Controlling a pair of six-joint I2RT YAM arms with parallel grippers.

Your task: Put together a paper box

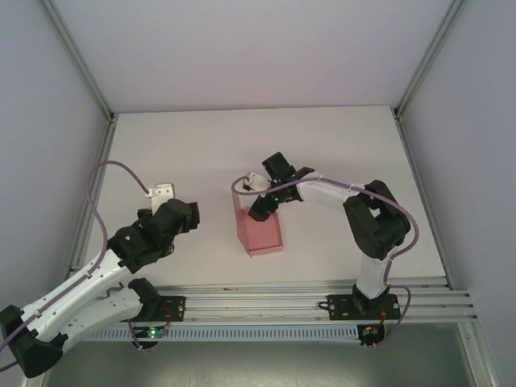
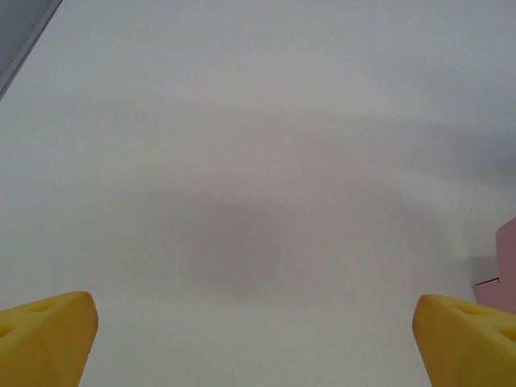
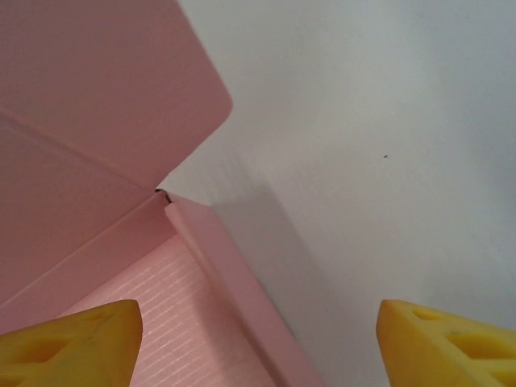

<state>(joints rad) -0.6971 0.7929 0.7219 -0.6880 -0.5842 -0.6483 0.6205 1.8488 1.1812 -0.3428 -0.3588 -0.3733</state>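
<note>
robot lab enclosure, white table (image 1: 339, 145), aluminium frame posts (image 1: 78, 62), blank white walls (image 1: 242, 48)

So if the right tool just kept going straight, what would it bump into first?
Probably the paper box: its pink side wall lies straight ahead of the right tool, with bare table just beside it. Depth is hard to judge.

— What colour is the paper box (image 1: 260, 230)?
— Plain pink all over; its inner floor shows faint fine stripes (a paler pink than the walls).
— And around the box?
— The table (image 1: 322, 145) is plain white. My fingertips (image 3: 72, 347) over the box are bright yellow, my arms (image 1: 326, 192) black with white sections.
</note>
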